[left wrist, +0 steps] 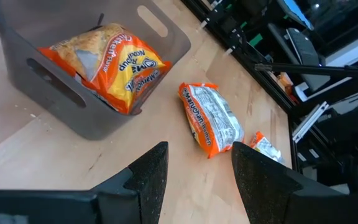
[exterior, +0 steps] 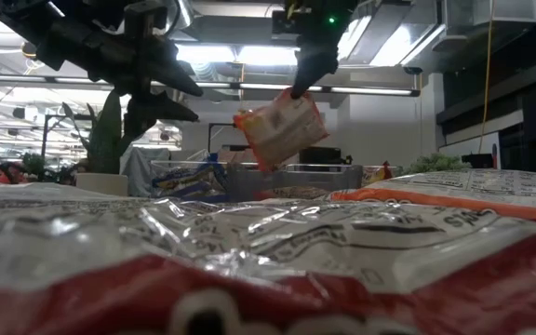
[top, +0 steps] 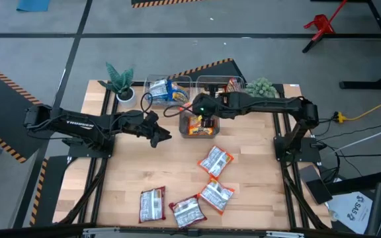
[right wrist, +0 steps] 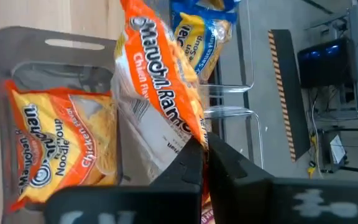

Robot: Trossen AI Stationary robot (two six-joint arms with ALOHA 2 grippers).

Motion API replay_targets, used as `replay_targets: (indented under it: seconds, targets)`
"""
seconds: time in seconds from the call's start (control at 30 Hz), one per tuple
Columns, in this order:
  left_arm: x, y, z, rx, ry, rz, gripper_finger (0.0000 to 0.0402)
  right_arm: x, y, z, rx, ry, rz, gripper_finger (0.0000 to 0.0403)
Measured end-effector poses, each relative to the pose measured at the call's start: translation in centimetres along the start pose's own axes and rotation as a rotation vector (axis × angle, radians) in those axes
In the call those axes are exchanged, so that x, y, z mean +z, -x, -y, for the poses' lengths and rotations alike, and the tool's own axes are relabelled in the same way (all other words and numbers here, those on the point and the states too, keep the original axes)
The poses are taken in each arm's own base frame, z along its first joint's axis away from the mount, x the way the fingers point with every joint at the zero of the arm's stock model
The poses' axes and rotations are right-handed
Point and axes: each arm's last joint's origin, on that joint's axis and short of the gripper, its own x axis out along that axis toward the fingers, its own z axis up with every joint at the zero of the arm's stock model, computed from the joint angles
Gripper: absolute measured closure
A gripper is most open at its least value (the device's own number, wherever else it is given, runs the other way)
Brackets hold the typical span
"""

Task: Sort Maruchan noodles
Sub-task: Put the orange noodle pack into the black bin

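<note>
Packet, orange-white and crinkly, hangs pinched in right end effector.

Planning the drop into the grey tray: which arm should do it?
Right. The right gripper is shut on an orange packet, hanging above the grey tray, which already holds an orange one. The left gripper is open and empty, beside the tray.

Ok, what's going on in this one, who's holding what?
The right gripper is shut on an orange noodle packet, holding it in the air over the grey tray, where another orange packet already lies. The left gripper is open and empty beside the tray. Blue packets sit in a clear bin, and several red-white packets lie loose on the table.
</note>
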Motion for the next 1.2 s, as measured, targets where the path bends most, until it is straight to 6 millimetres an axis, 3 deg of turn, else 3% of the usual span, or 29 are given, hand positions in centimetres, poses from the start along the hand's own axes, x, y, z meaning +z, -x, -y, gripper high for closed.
replay_targets:
  seconds: [0.2,0.63,1.2]
  targets:
    - [0.0,0.0,0.0,0.010,-0.003,0.007,0.0230,0.1,1.8,-1.1,-0.030,-0.002,0.092,0.0403]
    - [0.0,0.0,-0.1,0.037,-0.005,0.024,0.0230,-2.0,-1.6,-3.6,-0.017,-0.008,0.063,0.0403]
    - [0.2,0.0,-0.3,0.087,-0.005,0.068,0.0230,-4.2,-4.2,-5.6,-0.103,-0.078,0.057,0.0403]
